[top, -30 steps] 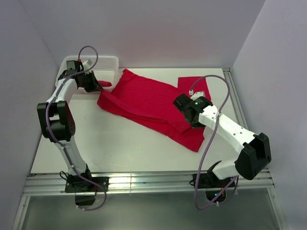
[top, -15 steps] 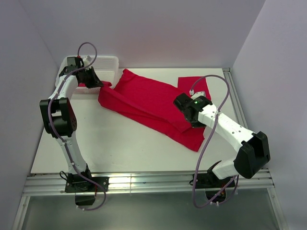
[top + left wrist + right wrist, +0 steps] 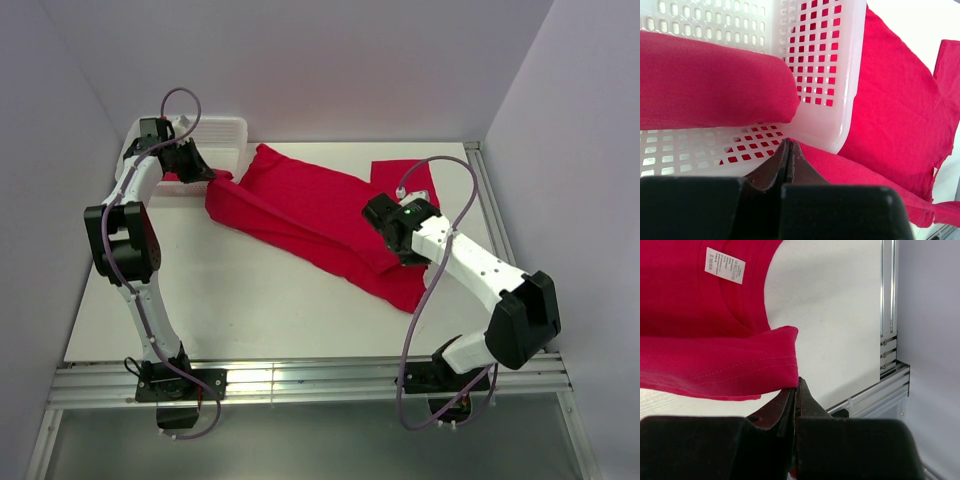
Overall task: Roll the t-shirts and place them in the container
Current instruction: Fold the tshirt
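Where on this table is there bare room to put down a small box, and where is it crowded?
Free: the wide near-left part of the table, between the spread t-shirt and the front rail; also a thin strip along the far edge. Crowded: the far-left corner with the basket, and centre-right around the right gripper.

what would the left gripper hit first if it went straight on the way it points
Most likely the basket: its lattice corner wall sits just ahead of the left gripper and its shut jaws, though the gap between them is hard to judge.
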Motion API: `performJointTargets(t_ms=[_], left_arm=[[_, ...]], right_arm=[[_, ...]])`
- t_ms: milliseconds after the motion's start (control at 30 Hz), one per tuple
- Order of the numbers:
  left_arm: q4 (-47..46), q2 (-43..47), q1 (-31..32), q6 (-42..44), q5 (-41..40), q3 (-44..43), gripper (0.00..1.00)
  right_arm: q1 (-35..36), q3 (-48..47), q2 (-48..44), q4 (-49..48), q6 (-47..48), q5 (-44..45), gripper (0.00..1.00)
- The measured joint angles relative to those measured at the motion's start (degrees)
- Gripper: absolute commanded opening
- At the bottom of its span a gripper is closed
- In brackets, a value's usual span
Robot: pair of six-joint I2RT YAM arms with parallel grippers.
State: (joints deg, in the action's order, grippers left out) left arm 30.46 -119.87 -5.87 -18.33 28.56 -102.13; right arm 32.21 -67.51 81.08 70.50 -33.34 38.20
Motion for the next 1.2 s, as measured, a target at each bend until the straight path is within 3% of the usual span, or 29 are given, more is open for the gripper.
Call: performJointTargets(t_ms=[767,1200], left_arm=[[-1.3,0.0,2.3,0.0,0.1,0.0,0.00],[-4.8,3.2,4.1,0.0,0.0,5.1,0.00]], right_arm=[[-1.7,-1.9,11.2,-0.1,-0.7,2.8,0.00],[-2.2,-2.4,20.8,-6.8,-0.5,-0.4,0.00]])
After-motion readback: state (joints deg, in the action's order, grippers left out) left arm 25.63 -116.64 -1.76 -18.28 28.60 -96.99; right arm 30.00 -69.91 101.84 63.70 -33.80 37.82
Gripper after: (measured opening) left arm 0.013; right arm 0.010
